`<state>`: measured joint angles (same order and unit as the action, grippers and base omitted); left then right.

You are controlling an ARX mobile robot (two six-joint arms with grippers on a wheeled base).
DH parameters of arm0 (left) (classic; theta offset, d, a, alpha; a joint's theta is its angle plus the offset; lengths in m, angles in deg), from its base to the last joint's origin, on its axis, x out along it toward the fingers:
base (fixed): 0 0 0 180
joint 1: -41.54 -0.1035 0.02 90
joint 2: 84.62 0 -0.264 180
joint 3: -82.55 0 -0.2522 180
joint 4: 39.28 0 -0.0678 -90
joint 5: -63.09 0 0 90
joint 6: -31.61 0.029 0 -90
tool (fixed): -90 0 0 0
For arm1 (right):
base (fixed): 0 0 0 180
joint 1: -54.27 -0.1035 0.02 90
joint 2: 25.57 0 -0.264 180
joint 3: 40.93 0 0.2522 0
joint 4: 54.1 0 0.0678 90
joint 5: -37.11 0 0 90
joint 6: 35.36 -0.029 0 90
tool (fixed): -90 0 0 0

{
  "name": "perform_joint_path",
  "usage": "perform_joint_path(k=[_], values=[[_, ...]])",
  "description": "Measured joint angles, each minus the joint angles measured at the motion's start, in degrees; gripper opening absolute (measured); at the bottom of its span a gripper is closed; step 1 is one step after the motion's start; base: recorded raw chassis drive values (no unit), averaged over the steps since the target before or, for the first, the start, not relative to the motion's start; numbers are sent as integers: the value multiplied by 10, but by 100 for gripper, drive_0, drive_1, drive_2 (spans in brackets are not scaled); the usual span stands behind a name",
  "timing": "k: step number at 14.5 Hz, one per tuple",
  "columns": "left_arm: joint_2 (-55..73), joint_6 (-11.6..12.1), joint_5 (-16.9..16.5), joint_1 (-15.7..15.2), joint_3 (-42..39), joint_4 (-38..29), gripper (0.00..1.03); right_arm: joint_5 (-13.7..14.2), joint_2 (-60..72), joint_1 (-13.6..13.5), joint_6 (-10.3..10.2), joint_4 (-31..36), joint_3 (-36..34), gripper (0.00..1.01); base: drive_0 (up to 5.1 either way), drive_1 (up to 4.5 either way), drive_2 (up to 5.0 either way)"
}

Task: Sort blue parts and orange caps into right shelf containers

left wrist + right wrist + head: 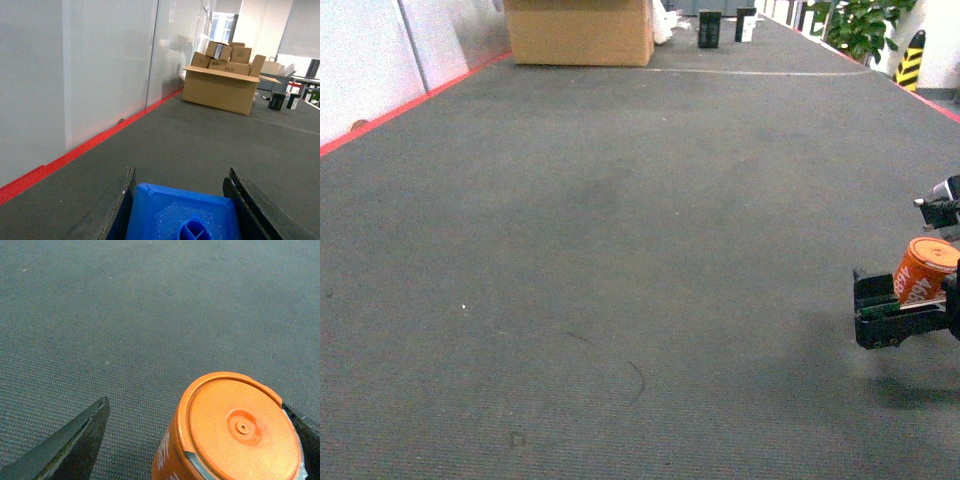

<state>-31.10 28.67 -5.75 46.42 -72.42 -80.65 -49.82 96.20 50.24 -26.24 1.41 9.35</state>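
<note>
orange can against right claw's finger

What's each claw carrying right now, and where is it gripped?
Left claw holds a blue part by its two side edges. Right claw carries an orange can; the exact grip cannot be told.

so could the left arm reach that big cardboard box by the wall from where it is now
Probably not. The cardboard box sits far down the grey floor, well beyond the arm, and the left end effector already has a blue part between its fingers.
</note>
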Motion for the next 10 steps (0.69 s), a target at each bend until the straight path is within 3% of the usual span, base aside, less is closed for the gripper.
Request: perform_joint_path(k=[8, 9, 10], values=[[0, 0, 0, 0, 0, 0, 47, 0, 3, 1, 7, 2, 2, 98, 0, 0, 0], [0, 0, 0, 0, 0, 0, 47, 2, 4, 3, 11, -1, 4, 96, 0, 0, 0], [0, 0, 0, 0, 0, 0, 47, 9, 5, 4, 17, 2, 5, 83, 0, 0, 0]])
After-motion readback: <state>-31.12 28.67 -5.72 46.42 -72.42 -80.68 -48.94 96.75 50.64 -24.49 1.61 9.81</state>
